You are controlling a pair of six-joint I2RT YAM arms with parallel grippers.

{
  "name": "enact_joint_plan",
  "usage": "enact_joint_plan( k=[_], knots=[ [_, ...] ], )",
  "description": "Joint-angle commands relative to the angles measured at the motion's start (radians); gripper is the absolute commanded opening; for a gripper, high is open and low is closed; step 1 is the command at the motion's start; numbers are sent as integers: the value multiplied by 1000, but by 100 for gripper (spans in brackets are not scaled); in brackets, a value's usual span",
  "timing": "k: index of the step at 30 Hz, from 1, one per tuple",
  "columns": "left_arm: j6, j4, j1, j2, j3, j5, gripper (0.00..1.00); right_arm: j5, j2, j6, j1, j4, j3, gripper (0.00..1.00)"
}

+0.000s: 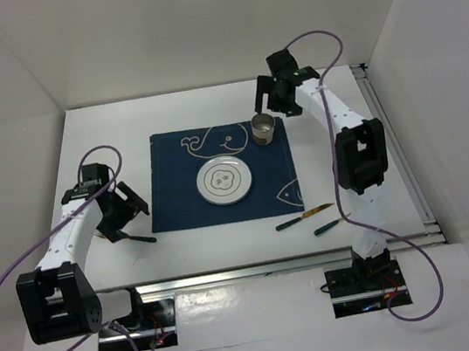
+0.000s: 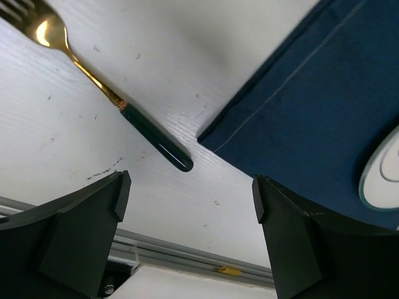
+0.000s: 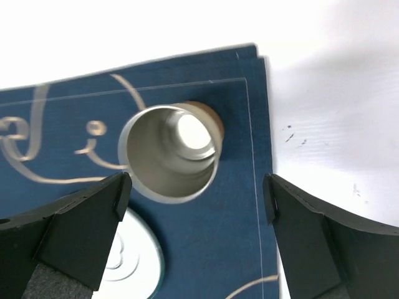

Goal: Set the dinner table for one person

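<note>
**Both grippers wide open, nothing held**

From the overhead view I see the dinner table as the broad white top under both arms. A navy placemat with white whale and fish drawings lies in its middle. A white plate sits at the centre of the mat, and a metal cup stands upright at the mat's far right corner.

My left gripper hangs over bare tabletop off the mat's near left corner, its jaws spread wide with nothing between them. Below it lies a fork with a gold head and dark green handle. The handle end is just beside the mat's corner, not touching it.

My right gripper hovers above the cup, jaws fully apart and empty. In the wrist view I look straight down into the cup's open mouth between the two fingers.

On the table off the mat's near right corner lie a gold-bladed knife and a second green-handled utensil, partly hidden by the right arm. I cannot tell what kind it is.
</note>
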Motion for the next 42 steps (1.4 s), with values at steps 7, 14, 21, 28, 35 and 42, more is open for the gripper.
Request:
enact_joint_plan(
  k=[7,14,21,28,35,42],
  knots=[
    [-148,88,38,76,-104,-5,90,9,-354,-32,0,88,-194,100],
    [-229,164,38,143,-149,-9,71,-10,-447,-41,0,109,-338,100],
    [-272,164,38,177,-176,-63,60,-19,-466,-41,0,118,-387,100],
    [-254,96,38,139,-73,-142,13,-19,-477,-41,0,108,-397,100],
    [109,35,-34,215,202,-69,0,-19,-516,-22,0,118,-452,100],
    [251,15,-204,261,284,-51,0,-28,-558,-4,0,118,-502,100]
  ],
)
